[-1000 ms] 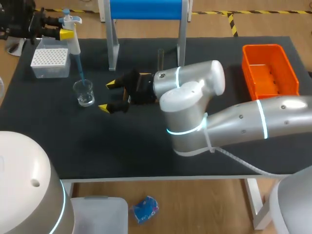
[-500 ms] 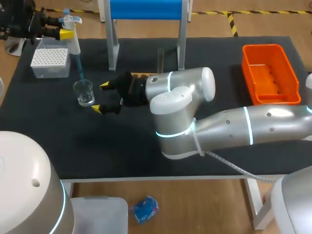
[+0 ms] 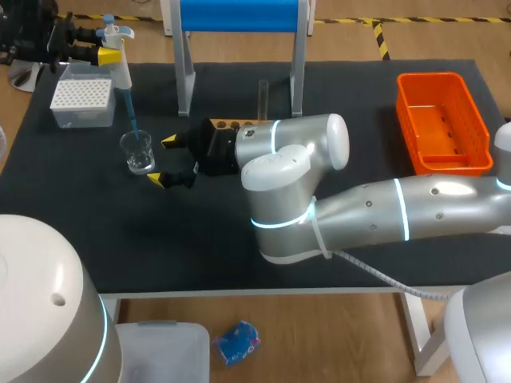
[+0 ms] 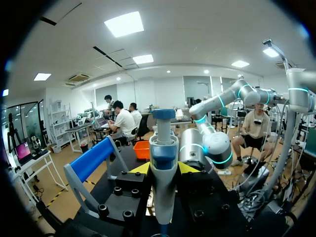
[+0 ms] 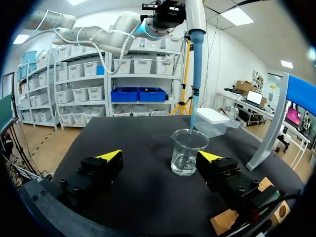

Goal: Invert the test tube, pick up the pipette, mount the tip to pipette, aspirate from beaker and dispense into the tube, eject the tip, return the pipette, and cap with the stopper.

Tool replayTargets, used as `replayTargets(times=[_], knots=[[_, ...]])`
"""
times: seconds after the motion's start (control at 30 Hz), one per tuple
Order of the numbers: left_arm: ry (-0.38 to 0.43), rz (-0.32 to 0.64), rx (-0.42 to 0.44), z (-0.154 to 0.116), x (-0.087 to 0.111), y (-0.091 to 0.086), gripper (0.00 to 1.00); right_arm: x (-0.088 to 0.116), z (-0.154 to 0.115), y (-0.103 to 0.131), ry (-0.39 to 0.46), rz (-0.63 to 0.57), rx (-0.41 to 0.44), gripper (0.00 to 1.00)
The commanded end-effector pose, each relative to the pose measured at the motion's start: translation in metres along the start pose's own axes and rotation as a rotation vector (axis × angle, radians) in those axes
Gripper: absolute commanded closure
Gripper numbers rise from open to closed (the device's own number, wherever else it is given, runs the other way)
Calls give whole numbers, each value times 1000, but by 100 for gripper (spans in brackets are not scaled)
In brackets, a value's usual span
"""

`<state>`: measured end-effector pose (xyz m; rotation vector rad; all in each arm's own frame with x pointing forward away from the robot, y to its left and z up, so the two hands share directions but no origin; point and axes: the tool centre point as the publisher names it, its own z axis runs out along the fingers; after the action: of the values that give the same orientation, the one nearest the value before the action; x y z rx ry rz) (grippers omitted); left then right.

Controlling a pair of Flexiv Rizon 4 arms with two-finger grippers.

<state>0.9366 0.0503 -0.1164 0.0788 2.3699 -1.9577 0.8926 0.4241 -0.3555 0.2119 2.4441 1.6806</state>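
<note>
**Two grippers at the beaker: left gripper [image 4: 163, 169] clamped on the pipette [image 3: 120, 68], right gripper [image 5: 160, 157] spread wide**

Both of my arms worked at the far left part of the counter [image 3: 239, 239]. My left gripper had its two yellow-tipped fingers pressed against the pipette's white body from either side and held it upright. The pipette's blue tip [image 5: 194, 84] pointed straight down into the mouth of the beaker [image 5: 189, 153]. The beaker stood on the dark counter with a little clear liquid in its bottom. I could not tell whether the tip's end reached the liquid.

My right arm [image 3: 383, 211] came in from the right, reached past the middle and lay low over the counter. Its gripper was wide open and held nothing. The beaker stood just ahead of the spread fingers, nearer to one of them, and I saw neither finger touching the glass.

Just behind the beaker sat the white tip box [image 3: 81, 102]. The test tube [image 3: 262, 96] stood upright close to a leg of the blue stand [image 3: 239, 14], just beyond my right arm's wrist. Its foot was hidden from me. An orange bin [image 3: 441, 120] sat at the counter's far right, well apart from the rest.
</note>
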Motion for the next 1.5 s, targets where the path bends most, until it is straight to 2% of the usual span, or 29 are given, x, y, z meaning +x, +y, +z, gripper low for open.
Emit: replayTargets(times=[0.03,0.27,1.0,1.5], knots=[[-2,-5,-9,5,-2,1,100,1,2,-1,-5,0,-4,0],[-6,-7,-11,6,-4,8,100,1,2,-1,-5,0,-4,0],[-4,-13,7,8,-14,50,100,1,2,-1,-5,0,-4,0],[-10,-5,-12,6,-18,66,100,1,2,-1,-5,0,-4,0]])
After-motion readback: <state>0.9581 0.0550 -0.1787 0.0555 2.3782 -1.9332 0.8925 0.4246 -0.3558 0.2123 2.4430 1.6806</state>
